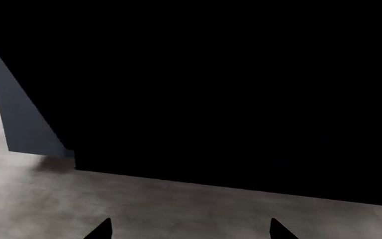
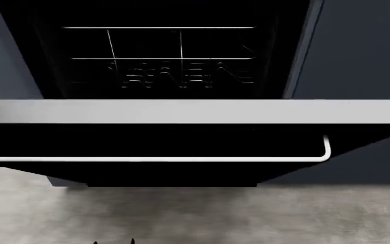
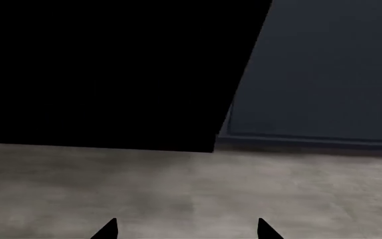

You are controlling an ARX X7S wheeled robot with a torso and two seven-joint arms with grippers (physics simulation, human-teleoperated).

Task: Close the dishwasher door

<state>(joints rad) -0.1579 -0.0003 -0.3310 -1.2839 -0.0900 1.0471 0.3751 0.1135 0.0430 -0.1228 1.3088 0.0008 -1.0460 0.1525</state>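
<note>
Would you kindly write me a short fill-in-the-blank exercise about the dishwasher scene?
1. The dishwasher door is ___, exposing the wire racks.
2. The floor under it is coloured ___.
3. The left gripper has its fingertips ___, and so does the right gripper.

Missing words: open; grey; apart

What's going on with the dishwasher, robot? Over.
Both grippers, left gripper and right gripper, open, empty. dishwasher door hanging open. Nothing in the way.
</note>
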